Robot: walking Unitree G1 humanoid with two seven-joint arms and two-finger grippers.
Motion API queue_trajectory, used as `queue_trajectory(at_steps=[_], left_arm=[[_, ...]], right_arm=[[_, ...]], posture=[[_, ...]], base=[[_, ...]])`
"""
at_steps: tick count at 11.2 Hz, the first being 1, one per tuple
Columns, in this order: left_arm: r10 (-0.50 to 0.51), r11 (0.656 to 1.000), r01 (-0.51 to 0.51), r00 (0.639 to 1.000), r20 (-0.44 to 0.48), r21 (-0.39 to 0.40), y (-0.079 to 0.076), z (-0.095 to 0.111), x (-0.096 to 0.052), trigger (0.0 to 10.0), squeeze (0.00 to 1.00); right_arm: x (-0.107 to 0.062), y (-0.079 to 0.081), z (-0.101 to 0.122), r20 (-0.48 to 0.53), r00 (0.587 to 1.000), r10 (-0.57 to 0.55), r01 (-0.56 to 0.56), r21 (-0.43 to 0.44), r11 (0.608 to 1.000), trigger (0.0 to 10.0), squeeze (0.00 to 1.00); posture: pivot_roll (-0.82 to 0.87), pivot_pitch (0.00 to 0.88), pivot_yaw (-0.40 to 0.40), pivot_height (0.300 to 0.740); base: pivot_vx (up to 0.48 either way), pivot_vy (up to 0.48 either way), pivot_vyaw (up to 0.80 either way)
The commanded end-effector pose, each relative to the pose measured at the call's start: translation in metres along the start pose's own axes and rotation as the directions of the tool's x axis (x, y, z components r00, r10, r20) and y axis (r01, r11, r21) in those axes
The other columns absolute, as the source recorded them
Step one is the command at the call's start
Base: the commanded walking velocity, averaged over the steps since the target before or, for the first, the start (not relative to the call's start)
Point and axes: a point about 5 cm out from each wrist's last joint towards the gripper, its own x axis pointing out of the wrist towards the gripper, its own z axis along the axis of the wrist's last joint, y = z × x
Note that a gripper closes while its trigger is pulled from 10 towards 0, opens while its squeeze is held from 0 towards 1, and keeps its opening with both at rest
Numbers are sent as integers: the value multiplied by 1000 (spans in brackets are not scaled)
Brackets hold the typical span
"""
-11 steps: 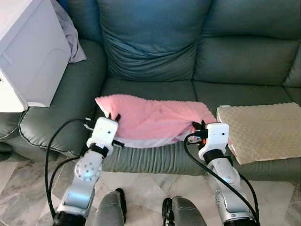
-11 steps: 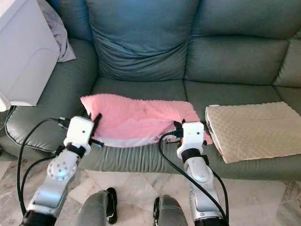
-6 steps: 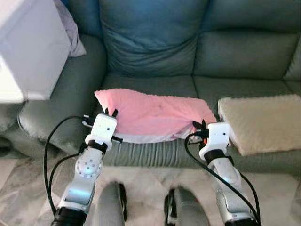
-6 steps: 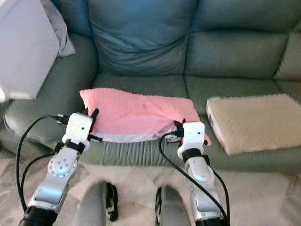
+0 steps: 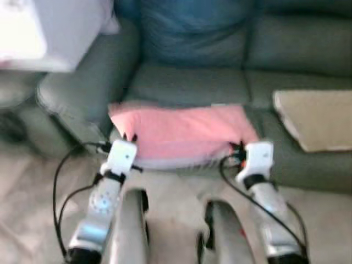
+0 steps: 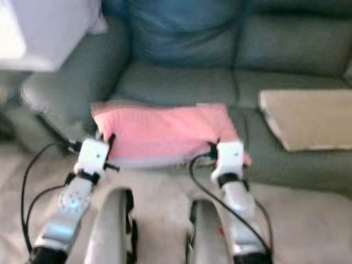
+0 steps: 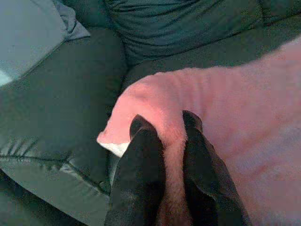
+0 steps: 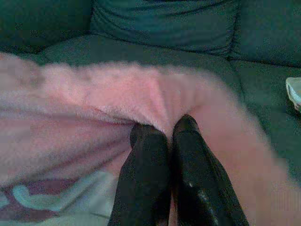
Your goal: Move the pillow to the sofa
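- Fingers (image 7: 141,174) of the left gripper (image 7: 165,136) are pressed together on a fold of the pink pillow (image 5: 181,132), near its corner on the robot's left side; the pink fabric is squeezed between the two black fingers.
- The right gripper (image 8: 162,129) is also clamped on the pillow, at the edge on the robot's right side, with its two fingers almost touching and a thin fold of fabric between them.
- The pillow is held between the two grippers, stretched wide in front of the robot, at the front edge of the sofa (image 5: 181,82) seat. If it rests on the seat or hangs above it, I cannot tell, because the head views are blurred.
- The pillow is pink and fuzzy on top, and a pale underside with a light pattern shows in the right wrist view.
- A beige cushion (image 5: 316,118) lies on the sofa seat at the robot's right, apart from the pillow.
- A white box (image 5: 49,33) stands over the sofa's armrest at the robot's left.
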Motion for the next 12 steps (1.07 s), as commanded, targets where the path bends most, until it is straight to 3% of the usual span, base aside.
queue_trajectory(at_steps=[1,4,10,12], left_arm=[[19,1000,-19,998,60,12,6,13,7,10000,0],[17,1000,-17,997,81,-3,5,16,7,10000,0],[15,1000,-13,997,75,-17,1,15,7,10000,0],[45,999,-45,997,64,-5,3,13,8,10000,0]], right_arm=[[0,-5,6,32,999,-17,17,-3,1000,10000,0],[2,-6,6,38,999,-10,10,-10,1000,10000,0],[1,-4,6,40,999,2,-1,-22,1000,10000,0],[1,-2,8,33,999,43,-42,-39,998,10000,0]], posture=[[-37,198,4,618],[-36,190,0,618],[-42,201,-2,618],[-44,215,-7,618]], base=[[0,0,0],[194,0,0],[375,0,0],[0,0,0]])
